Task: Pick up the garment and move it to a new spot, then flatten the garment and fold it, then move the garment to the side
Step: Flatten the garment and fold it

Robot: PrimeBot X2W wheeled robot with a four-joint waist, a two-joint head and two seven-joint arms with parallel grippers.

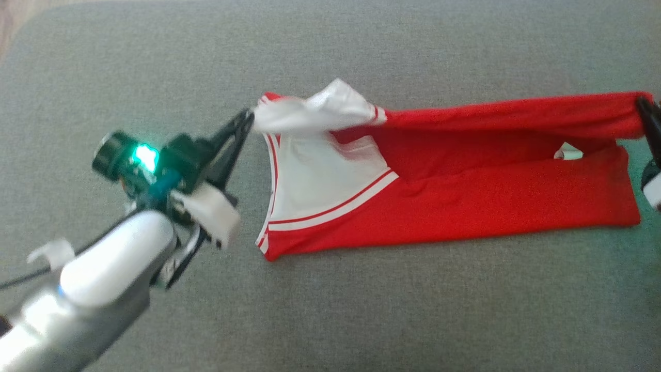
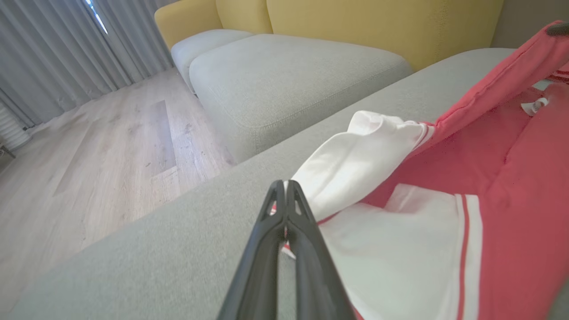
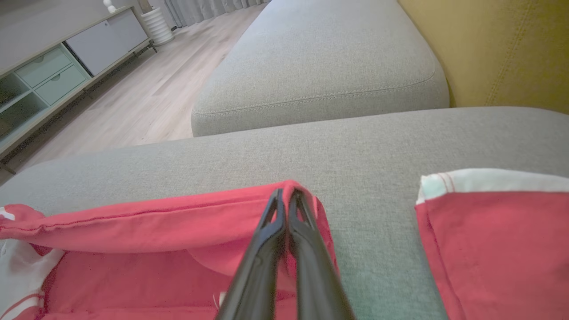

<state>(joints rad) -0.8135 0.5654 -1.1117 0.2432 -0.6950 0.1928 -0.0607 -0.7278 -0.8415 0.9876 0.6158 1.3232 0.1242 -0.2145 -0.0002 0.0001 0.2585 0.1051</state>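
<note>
Fingers first: my left fingers [image 2: 284, 195] are clamped tight on the white shoulder corner of the garment [image 1: 465, 201], and my right fingers [image 3: 286, 200] are pinched on its red hem corner. Between them the far edge runs lifted and taut, while the near half lies flat on the grey sofa cushion [image 1: 361, 310]. I'd call this mid-fold: flattening looks done, with the fold and the move aside to finish. The cloth is a thin, smooth knit, red with a white yoke and striped trim. The cushion is coarse-woven.

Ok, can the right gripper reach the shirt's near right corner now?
Probably not yet: the right gripper is shut on the shirt's lifted far edge. Nothing blocks the way to that corner once it lets go.
</note>
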